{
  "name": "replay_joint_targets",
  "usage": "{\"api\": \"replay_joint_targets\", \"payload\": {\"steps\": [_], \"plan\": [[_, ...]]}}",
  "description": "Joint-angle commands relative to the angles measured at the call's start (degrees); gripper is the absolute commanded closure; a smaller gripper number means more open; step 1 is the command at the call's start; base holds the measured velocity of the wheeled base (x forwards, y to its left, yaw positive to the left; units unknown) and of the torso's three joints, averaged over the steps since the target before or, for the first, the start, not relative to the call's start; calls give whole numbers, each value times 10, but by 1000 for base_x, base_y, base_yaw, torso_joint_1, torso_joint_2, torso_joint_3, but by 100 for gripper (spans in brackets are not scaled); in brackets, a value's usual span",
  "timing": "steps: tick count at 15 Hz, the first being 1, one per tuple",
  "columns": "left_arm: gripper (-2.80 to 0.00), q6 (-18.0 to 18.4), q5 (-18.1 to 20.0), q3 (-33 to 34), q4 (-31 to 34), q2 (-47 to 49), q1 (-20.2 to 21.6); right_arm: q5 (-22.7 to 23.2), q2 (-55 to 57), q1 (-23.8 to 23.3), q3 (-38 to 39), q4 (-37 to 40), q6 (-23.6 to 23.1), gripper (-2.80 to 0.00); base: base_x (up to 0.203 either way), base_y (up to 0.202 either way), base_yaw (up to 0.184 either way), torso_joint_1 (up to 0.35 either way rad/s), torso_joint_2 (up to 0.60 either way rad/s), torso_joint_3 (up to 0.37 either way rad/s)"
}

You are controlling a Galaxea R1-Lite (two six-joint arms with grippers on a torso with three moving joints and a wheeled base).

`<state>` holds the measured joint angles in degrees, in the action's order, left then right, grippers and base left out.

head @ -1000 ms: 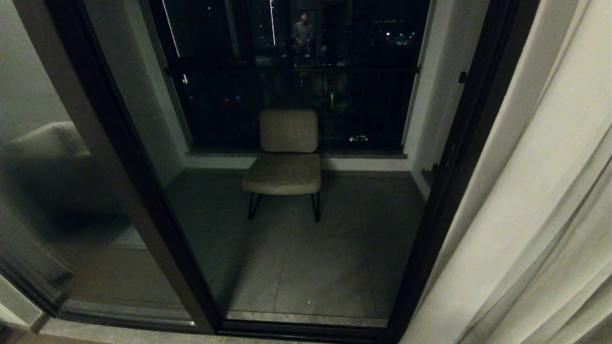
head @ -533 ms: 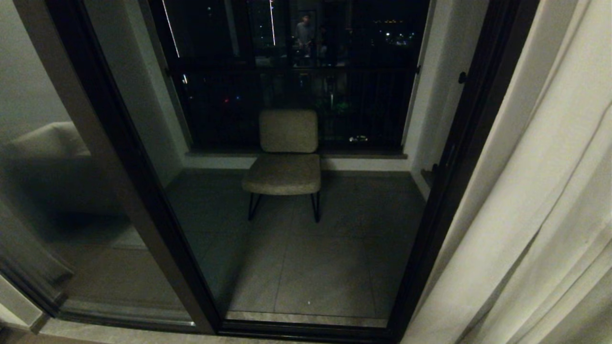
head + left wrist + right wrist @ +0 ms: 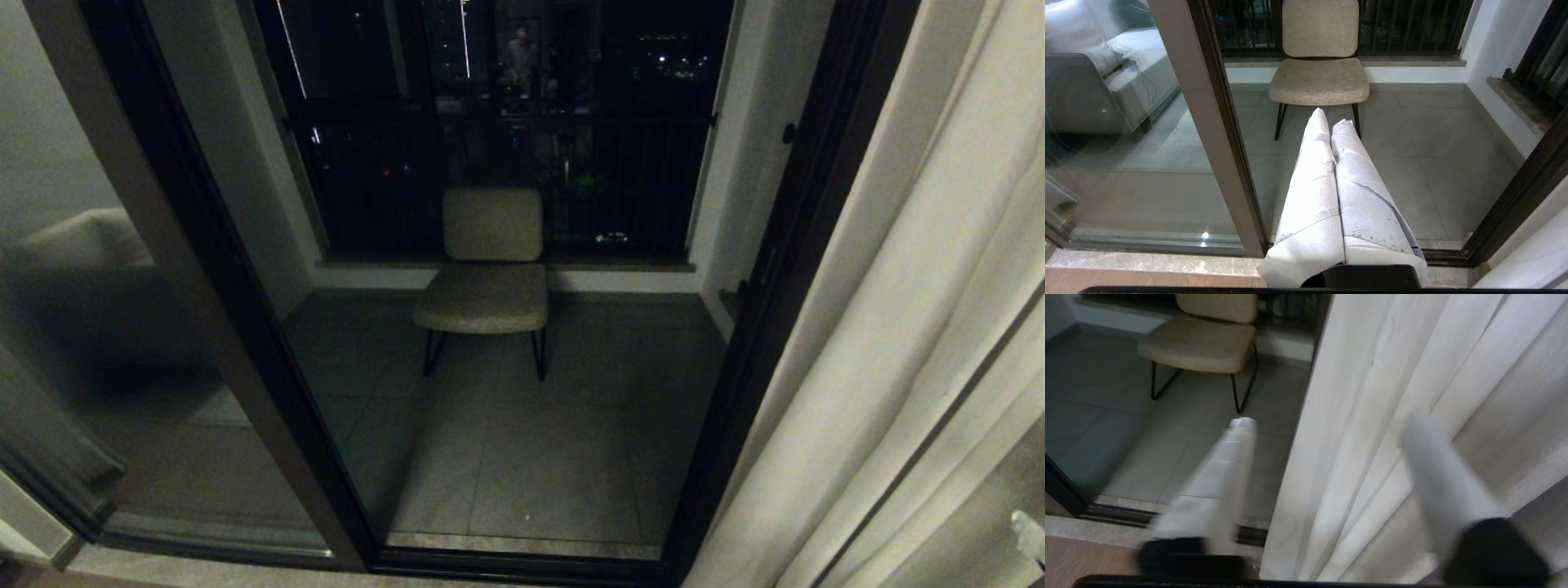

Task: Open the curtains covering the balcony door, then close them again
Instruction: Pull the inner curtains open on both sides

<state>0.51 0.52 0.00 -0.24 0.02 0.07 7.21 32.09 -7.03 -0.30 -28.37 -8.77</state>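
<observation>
At the balcony threshold, the curtains (image 3: 906, 343) hang bunched at the right side of the head view, their cream pleats running long and vertical from ceiling toward floor, the folds leaning slightly as they fall past the dark door frame. Beside them the balcony door (image 3: 245, 327) stands uncovered, its brown-black uprights rising tall and straight, the glass pane on the left reflecting a pale sofa (image 3: 77, 245) from inside the room. Beyond the glass a beige chair (image 3: 488, 265) on thin black legs faces the room from the grey tiled floor (image 3: 522, 457) of the balcony, backed by a dark railing (image 3: 506, 163) and night lights, with a faint figure of a person (image 3: 519, 57) showing in the far pane. Low at the right, the right claw (image 3: 1327, 428) is spread wide, one white finger (image 3: 1231, 465) out over the door sill and the other against the curtain folds, the front pleat edge standing between them, with nothing clamped. A sliver of it shows at the head view's lower right corner. Left of it, the left claw (image 3: 1333, 118) points straight out toward the chair, its two white fingers pressed together and holding nothing, well apart from the fabric.
</observation>
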Motion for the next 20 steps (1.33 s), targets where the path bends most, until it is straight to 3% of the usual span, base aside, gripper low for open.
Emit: {"api": "replay_joint_targets", "payload": {"steps": [1,6,13,20], "plan": [[0,0,0,0,0,0,0,-38,-45,58,2,13,-1,0,0,0,0,0,0,0],[0,0,0,0,0,0,0,-39,-120,74,2,75,-5,0,0,0,0,0,0,0],[0,0,0,0,0,0,0,-38,-318,74,1,282,-16,0,0,0,0,0,0,0],[0,0,0,0,0,0,0,-37,-320,74,2,284,3,0,0,0,0,0,0,0]]}}
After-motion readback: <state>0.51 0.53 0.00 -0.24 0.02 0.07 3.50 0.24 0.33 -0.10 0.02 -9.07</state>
